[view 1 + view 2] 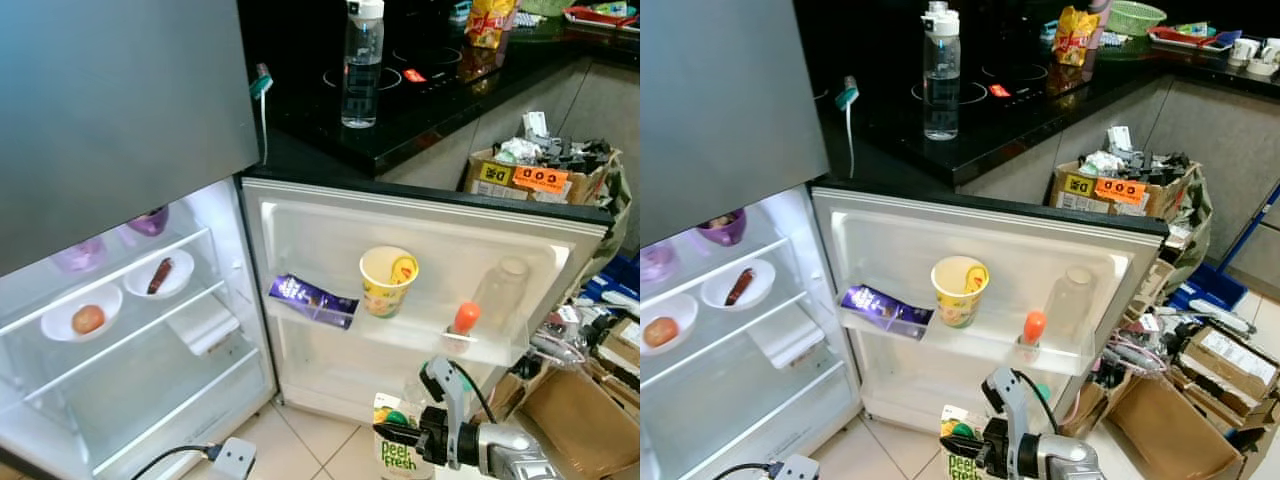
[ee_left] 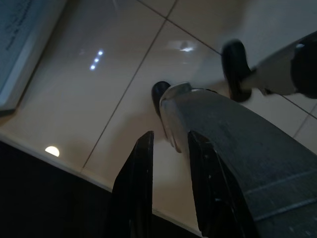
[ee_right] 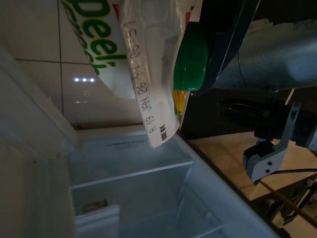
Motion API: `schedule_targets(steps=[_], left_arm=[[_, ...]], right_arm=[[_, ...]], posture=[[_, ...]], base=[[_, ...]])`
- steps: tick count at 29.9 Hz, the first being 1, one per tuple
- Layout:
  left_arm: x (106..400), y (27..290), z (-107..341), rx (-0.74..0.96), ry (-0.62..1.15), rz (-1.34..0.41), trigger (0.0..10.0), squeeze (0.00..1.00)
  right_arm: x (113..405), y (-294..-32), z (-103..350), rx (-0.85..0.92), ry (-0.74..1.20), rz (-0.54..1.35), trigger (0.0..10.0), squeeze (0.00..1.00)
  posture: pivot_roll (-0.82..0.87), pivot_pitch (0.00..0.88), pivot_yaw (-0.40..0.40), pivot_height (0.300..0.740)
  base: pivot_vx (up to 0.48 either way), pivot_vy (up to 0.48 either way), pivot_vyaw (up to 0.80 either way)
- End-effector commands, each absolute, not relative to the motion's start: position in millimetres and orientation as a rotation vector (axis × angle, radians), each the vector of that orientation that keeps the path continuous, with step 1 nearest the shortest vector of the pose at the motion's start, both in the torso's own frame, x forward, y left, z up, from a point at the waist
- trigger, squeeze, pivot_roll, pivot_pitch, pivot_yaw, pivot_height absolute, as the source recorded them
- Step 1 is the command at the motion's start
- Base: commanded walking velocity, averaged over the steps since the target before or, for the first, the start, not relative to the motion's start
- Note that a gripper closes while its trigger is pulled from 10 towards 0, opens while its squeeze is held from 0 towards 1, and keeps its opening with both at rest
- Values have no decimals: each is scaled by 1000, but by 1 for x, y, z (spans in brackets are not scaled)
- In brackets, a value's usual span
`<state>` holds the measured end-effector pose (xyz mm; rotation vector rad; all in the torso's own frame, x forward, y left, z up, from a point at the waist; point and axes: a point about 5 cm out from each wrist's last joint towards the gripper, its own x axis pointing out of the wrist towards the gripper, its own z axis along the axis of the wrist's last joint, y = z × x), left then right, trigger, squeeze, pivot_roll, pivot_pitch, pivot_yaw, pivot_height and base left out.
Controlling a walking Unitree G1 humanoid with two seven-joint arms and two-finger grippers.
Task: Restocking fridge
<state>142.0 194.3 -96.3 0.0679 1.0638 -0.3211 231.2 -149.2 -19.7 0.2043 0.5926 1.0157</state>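
Observation:
My right gripper (image 1: 418, 446) is shut on a white and green juice carton (image 1: 398, 452) low in front of the open fridge door (image 1: 300, 215). In the right wrist view the carton (image 3: 143, 59) hangs with its green cap (image 3: 190, 54) against a dark finger (image 3: 225, 44), above an empty fridge shelf (image 3: 133, 171). The door shelf (image 1: 420, 338) above it holds a purple packet (image 1: 312, 300), a yellow cup (image 1: 388, 280), an orange-capped item (image 1: 465, 318) and a clear bottle (image 1: 498, 295). My left gripper (image 2: 168, 144) hangs idle over the floor tiles, its fingers slightly apart with nothing between them.
Inside the fridge, white bowls hold a round fruit (image 1: 88, 318) and a dark sausage-like piece (image 1: 160, 275); lower glass shelves are bare. A water bottle (image 1: 362, 65) stands on the black counter. Cardboard boxes of clutter (image 1: 535, 170) crowd the right. Part of my left arm shows over the floor.

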Motion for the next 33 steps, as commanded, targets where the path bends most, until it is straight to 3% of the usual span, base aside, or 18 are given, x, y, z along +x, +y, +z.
schedule_targets(steps=[1,14,24,33], left_arm=[[138,192,-98,67,1079,-323,10000,0],[138,194,-98,81,1079,-339,10000,0],[136,195,-99,89,1098,-349,10000,0],[137,196,-98,85,1092,-328,10000,0]], right_arm=[[233,-152,-18,198,592,1002,10000,0],[234,-153,-18,192,589,998,10000,0],[237,-148,-14,187,566,1017,10000,0],[238,-143,-13,182,560,1036,10000,0]], posture=[[-69,0,-23,740],[-70,0,-24,740],[-71,0,-23,740],[-71,0,-23,740]], base=[[0,0,0],[0,0,0],[0,-417,0],[0,0,0]])
